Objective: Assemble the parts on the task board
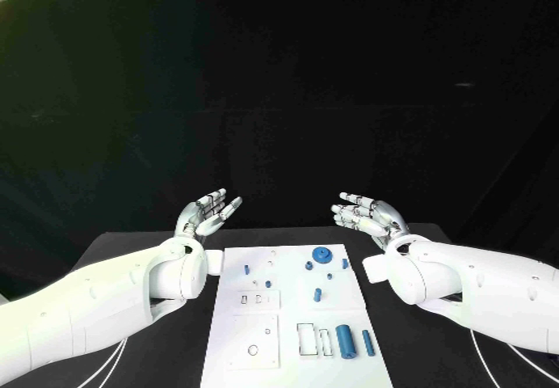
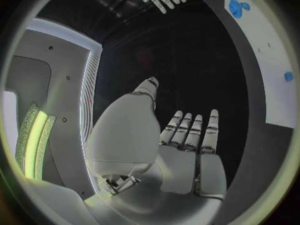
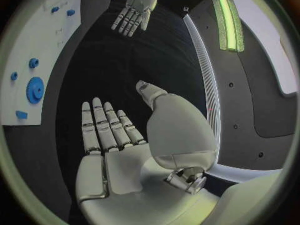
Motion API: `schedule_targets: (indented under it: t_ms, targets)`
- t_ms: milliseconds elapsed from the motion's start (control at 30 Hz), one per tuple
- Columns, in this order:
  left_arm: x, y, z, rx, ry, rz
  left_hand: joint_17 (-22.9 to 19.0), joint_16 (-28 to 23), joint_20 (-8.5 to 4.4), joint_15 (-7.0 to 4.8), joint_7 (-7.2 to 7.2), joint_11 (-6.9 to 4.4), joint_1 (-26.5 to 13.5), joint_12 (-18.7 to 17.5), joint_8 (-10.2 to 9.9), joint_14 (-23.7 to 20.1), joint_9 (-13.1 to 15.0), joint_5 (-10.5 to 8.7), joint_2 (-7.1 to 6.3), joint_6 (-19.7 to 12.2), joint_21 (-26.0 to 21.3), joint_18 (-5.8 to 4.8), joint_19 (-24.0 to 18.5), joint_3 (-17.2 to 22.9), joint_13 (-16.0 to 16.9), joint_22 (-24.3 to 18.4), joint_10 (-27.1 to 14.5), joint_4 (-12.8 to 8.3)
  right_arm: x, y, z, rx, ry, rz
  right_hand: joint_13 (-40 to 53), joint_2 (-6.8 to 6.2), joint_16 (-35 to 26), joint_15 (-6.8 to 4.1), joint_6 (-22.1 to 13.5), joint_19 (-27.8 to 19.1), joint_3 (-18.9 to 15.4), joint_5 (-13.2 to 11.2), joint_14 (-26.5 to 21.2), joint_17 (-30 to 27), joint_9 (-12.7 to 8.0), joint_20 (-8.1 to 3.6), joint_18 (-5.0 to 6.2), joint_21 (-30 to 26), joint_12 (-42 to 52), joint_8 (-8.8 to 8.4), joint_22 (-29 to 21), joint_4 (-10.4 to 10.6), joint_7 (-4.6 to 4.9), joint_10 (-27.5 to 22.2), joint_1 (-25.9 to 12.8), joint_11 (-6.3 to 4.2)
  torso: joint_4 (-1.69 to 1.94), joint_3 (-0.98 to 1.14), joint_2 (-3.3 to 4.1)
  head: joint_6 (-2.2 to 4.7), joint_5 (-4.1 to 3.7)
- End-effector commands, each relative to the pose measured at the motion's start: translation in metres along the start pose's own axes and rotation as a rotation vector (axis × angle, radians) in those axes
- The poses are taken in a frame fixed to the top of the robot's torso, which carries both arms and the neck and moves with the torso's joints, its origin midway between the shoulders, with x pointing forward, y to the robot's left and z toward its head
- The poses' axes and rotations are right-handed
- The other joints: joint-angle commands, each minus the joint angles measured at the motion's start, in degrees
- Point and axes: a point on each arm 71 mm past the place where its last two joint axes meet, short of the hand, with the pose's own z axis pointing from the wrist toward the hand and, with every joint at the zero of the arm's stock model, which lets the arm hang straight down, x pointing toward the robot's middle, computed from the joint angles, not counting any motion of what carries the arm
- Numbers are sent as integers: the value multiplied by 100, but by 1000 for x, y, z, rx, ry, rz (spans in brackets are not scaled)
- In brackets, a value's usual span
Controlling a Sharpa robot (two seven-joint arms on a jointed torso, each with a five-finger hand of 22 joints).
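Observation:
The white task board [image 1: 292, 356] lies in the middle of the black table. A blue gear [image 1: 321, 255] sits at its far end, with small blue pegs [image 1: 317, 294] scattered below it and blue cylinders [image 1: 345, 339] near the front right. My left hand [image 1: 208, 213] is raised above the table's far left, fingers spread, holding nothing. My right hand [image 1: 368, 215] is raised at the far right, also spread and empty. The left wrist view shows my left hand [image 2: 187, 150] flat and open beside the board [image 2: 265, 60]. In the right wrist view my right hand [image 3: 119, 150] is open next to the gear [image 3: 35, 89].
The black table [image 1: 140, 356] extends on both sides of the board. Rectangular cut-outs [image 1: 305, 339] and a small square plate [image 1: 254, 343] are on the board's near half. My two white forearms flank the board.

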Motion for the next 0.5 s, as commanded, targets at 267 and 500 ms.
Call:
schedule_targets:
  t_ms: [267, 500]
  targets:
    - [-6, -7, -6, 13, 99, -66, 142, 221, 52, 93, 344, 185, 365, 128, 175, 1001, 103, 51, 163, 726, 245, 250, 1025, -37, 72, 133, 865, 58, -12, 21, 12, -177, 167, -451, 68, -187, 345, -327, 2241, 1774, 351, -70, 1577, 184, 304, -47, 354, 501, 142, 513, 152, -519, 470, 1868, 844, -285, 32, -12, 152, -137, -48]
    - [-10, -18, -14, 38, 129, -76, 530, 765, 30, 23, 368, 307, 536, 445, 572, 3005, 335, 49, 198, 2257, 743, 681, 2225, 47, 183, 300, 2925, 17, -16, 36, 18, -246, 197, -701, 73, -328, 612, -606, 2750, 2477, 574, -30, 2299, 346, 392, -346, 344, 834, 149, 694, 246, -602, 290, 2566, 864, -500, 107, 3, 343, -139, -129]
